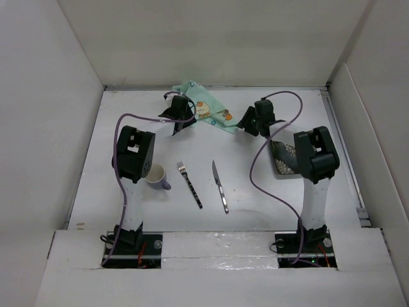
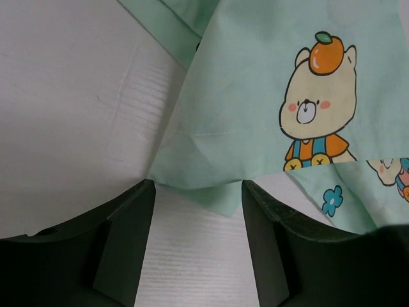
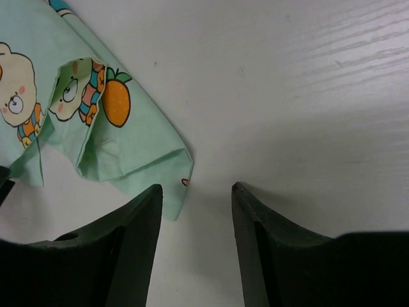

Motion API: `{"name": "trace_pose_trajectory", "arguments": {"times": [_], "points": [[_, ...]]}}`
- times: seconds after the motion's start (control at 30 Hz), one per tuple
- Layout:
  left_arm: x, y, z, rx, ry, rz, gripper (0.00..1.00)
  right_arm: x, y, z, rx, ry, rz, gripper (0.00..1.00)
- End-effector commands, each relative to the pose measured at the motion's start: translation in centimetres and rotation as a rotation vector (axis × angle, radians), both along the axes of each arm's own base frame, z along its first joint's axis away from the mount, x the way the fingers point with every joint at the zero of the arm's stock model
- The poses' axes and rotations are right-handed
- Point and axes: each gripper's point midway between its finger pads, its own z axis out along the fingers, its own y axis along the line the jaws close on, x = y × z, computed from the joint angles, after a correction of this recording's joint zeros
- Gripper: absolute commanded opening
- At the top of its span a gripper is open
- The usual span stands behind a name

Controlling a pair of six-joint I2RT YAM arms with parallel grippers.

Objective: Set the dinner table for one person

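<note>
Ideally, both open jaws settle lower until the cartoon-print cloth [image 2: 249, 109] edge lies between them, then pinch evenly.

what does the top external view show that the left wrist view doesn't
Only the top external view: the purple mug, fork, knife, both arms, and the right hand beside the mint-green cloth. Only the left wrist view: a stitched hem and the left hand open at a cloth edge. Both: the cloth, the printed bear with an orange on its head, and the white dinner table.
</note>
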Motion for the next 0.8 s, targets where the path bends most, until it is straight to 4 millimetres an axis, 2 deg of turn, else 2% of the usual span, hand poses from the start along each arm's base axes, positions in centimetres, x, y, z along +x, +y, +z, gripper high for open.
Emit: {"name": "trace_pose_trajectory", "arguments": {"times": [0.0,0.33,0.43,0.53,0.57,0.6,0.63,0.67,0.7,0.73,0.77], "points": [[1.1,0.5,0.1,-0.015,-0.004,0.013,0.53,1.3,1.5,1.5,0.048,-0.014,0.035,0.53],[1.6,-0.1,0.5,-0.034,-0.026,-0.012,0.46,2.9,1.9,0.1,0.083,0.012,0.022,0.53],[1.6,-0.1,0.4,-0.03,-0.025,-0.015,0.38,3.3,2.2,-0.3,0.1,0.011,0.016,0.5],[1.9,-0.1,0.6,-0.019,-0.031,-0.016,0.27,3.9,2.4,0.1,0.112,0.003,0.007,0.42],[2.0,0.0,0.6,-0.014,-0.031,-0.012,0.18,4.0,2.3,0.2,0.113,0.0,0.001,0.33],[1.9,0.1,0.6,-0.007,-0.028,-0.01,0.14,4.3,2.1,0.4,0.106,-0.013,-0.011,0.26],[2.1,0.5,1.0,0.012,-0.038,-0.002,0.0,4.3,2.2,1.5,0.115,-0.044,-0.006,0.08],[2.1,0.5,1.0,0.012,-0.038,-0.002,0.0,4.4,2.1,1.6,0.115,-0.048,-0.009,0.08],[2.3,0.7,2.2,0.022,-0.057,-0.001,0.0,4.5,2.2,2.9,0.099,-0.08,-0.016,0.04],[2.3,0.7,2.2,0.022,-0.057,-0.001,0.0,4.2,2.1,3.4,0.1,-0.085,-0.016,0.0],[2.6,1.2,3.3,0.021,-0.078,0.006,0.0,4.3,1.6,4.3,0.079,-0.109,-0.028,0.0]]}}
